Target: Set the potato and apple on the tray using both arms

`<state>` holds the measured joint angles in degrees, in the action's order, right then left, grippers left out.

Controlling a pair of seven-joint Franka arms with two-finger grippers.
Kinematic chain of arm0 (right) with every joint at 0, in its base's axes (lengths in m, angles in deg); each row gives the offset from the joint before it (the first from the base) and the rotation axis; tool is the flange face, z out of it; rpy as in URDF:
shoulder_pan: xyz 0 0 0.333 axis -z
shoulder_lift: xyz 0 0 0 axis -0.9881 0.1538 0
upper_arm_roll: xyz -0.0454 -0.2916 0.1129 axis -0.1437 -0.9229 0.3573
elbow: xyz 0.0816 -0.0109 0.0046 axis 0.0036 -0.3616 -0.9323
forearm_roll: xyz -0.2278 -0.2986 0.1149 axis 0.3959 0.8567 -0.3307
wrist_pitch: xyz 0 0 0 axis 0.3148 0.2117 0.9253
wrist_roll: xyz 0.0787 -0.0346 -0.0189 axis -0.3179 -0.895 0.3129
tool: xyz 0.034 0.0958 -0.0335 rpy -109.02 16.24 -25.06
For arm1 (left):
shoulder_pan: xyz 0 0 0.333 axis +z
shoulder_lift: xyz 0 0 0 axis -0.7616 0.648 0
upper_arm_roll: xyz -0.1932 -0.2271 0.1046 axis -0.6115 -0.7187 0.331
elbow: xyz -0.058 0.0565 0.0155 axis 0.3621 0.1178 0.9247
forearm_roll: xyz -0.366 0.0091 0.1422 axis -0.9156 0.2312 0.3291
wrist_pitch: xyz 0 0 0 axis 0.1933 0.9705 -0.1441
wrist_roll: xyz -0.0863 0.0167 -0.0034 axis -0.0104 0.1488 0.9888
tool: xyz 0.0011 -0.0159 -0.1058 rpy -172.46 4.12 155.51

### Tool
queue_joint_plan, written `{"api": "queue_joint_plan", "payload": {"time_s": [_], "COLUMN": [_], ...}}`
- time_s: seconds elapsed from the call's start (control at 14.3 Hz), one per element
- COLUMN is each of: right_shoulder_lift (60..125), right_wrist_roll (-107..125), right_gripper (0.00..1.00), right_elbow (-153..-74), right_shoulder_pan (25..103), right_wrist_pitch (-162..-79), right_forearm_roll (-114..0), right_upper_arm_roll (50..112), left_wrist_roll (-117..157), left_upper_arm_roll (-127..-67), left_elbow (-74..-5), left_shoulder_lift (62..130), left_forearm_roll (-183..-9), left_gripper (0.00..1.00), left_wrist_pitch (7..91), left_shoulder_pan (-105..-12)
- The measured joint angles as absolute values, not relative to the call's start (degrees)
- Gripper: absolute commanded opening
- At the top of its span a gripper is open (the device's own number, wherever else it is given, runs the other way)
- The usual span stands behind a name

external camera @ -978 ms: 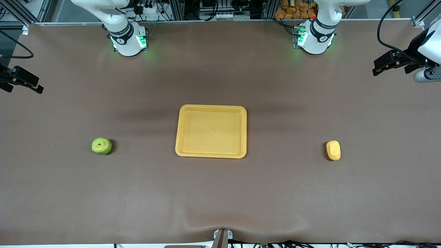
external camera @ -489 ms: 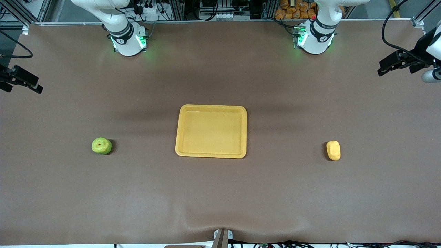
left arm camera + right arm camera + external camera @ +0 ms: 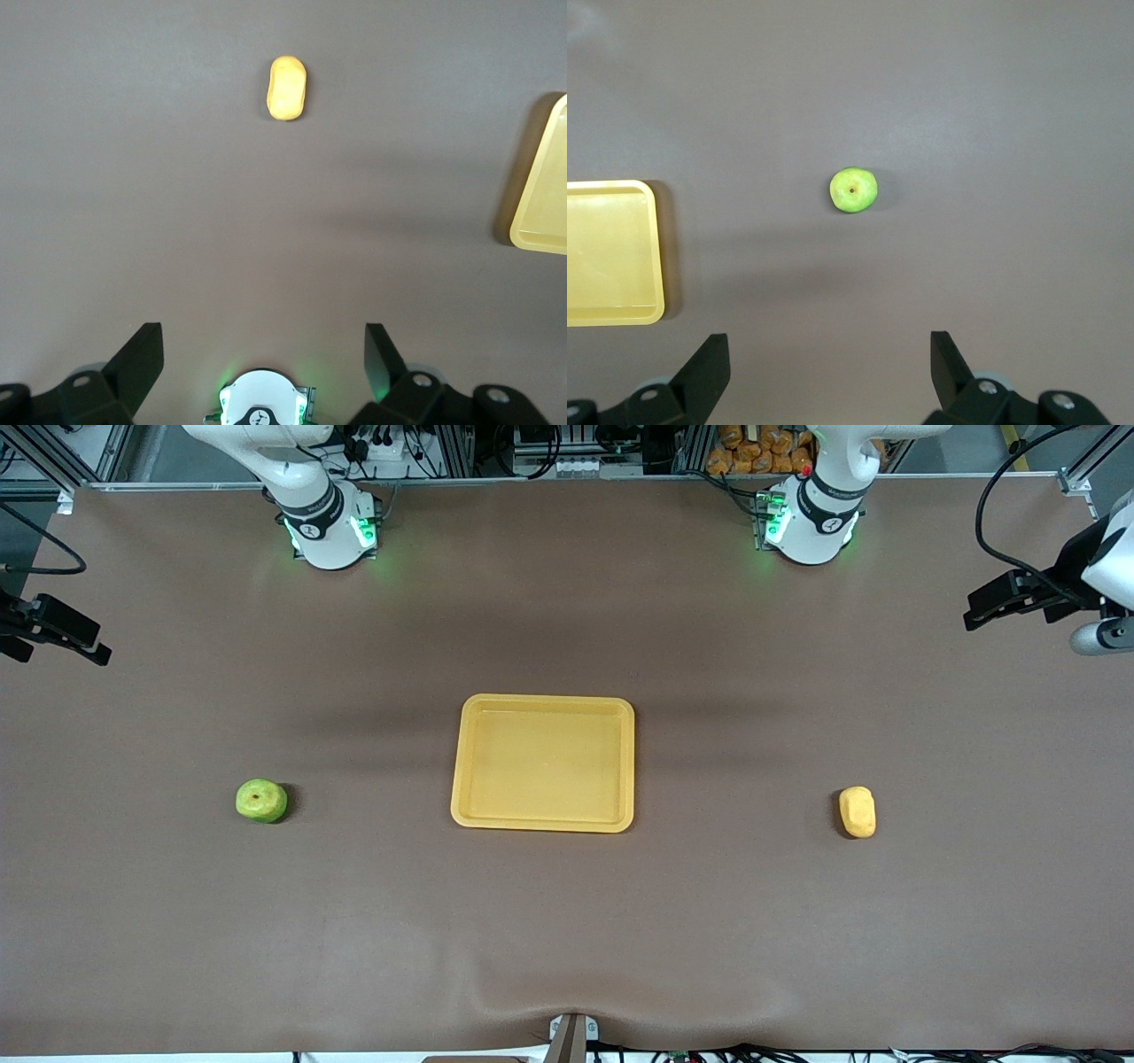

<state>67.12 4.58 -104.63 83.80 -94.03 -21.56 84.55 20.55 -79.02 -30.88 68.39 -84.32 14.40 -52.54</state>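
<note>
Tray (image 3: 543, 763) sits mid-table, long sides running side to side, nothing on it. Only a corner shows in each wrist view: one end w/ rim in right wrist view (image 3: 611, 252), a narrower slice at frame edge in left wrist view (image 3: 542, 181); rest cut off.

Apple (image 3: 261, 800) on the table (image 3: 567, 921) toward the right arm's end, well apart from tray, about level w/ tray's nearer edge. Stem dimple faces up, visible in right wrist view (image 3: 853, 189). Shadow falls on its tray-ward side.

Potato (image 3: 857, 811) on table toward the left arm's end, also well apart from tray, a touch nearer the front camera than apple. Lies lengthwise, long axis pointing roughly toward the bases. Whole in left wrist view (image 3: 287, 88).

Left gripper (image 3: 1010, 595) held up over the table's edge at the left arm's end; arm mostly cut off by frame edge, only black fingers, cable and a bit of white wrist seen. In left wrist view (image 3: 263, 354) the two fingertips stand wide apart, holding nothing; finger bases cropped.

Right gripper (image 3: 53, 633) over the table's edge at the right arm's end; partly out of frame. Right wrist view (image 3: 829, 359) shows fingertips spread wide, nothing between them.

Both arm bases (image 3: 328, 527) lit green; upper links go out of frame at top.
</note>
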Motion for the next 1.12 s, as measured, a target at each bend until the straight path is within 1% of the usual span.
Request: {"api": "queue_joint_plan", "payload": {"time_s": [0.28,0.42,0.56,0.7,0.91,1.12], "right_shoulder_lift": [67.17,67.21,67.56,68.54,71.15,75.02], "right_wrist_roll": [4.57,4.57,4.56,4.56,4.57,4.56], "right_gripper": [1.00,1.00,1.00,1.00,1.00,1.00], "right_elbow": [-104.63,-104.63,-104.65,-104.68,-104.77,-103.88], "right_shoulder_pan": [83.80,83.80,83.80,83.80,83.60,82.04], "right_wrist_pitch": [-94.04,-94.05,-94.04,-94.05,-94.08,-94.93], "right_forearm_roll": [-21.57,-21.57,-21.57,-21.58,-21.62,-21.55], "right_upper_arm_roll": [84.62,84.64,84.61,84.61,84.87,85.10], "left_wrist_roll": [20.59,20.59,20.59,20.59,20.59,20.59], "left_upper_arm_roll": [-79.01,-79.01,-79.03,-79.25,-79.35,-79.38], "left_elbow": [-35.19,-38.31,-42.05,-46.28,-50.26,-50.65], "left_shoulder_lift": [68.52,68.58,68.76,69.36,72.50,77.57], "left_forearm_roll": [-84.32,-84.32,-84.32,-84.33,-84.33,-84.33], "left_gripper": [1.00,1.00,1.00,1.00,1.00,1.00], "left_wrist_pitch": [18.57,22.21,27.44,34.51,43.72,50.09], "left_shoulder_pan": [-51.94,-51.77,-51.80,-51.94,-51.94,-52.01]}}
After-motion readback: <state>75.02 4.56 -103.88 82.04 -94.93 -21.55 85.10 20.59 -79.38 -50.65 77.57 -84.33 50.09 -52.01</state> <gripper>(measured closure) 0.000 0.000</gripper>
